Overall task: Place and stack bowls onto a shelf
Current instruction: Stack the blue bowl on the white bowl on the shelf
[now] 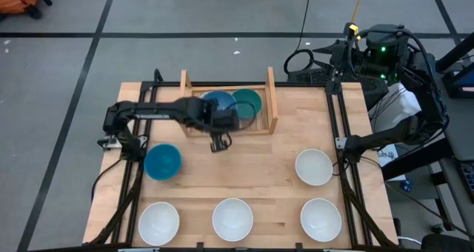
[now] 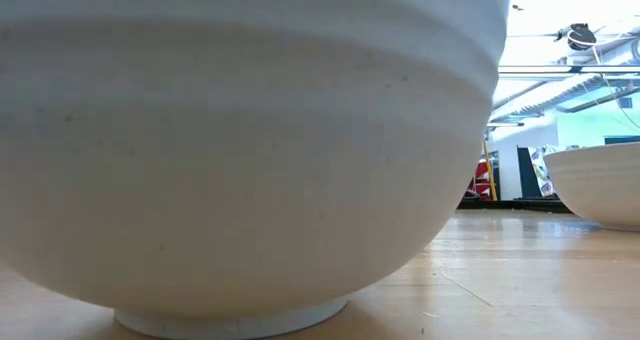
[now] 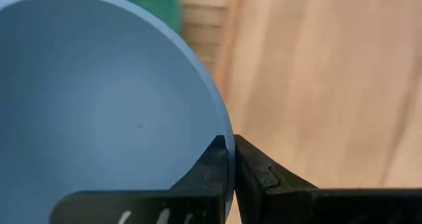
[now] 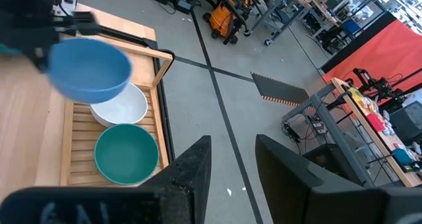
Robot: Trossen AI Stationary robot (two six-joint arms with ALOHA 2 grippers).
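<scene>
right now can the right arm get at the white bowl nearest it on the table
Probably yes. The right gripper is parked off the table's back edge, fingers open and empty, and the nearest white bowl sits close to the right edge with nothing stacked on it. The left gripper is busy over the shelf.

An orange bag (image 4: 225,18) and black cables (image 1: 298,59) lie on the taped grey floor (image 1: 185,15)
</scene>
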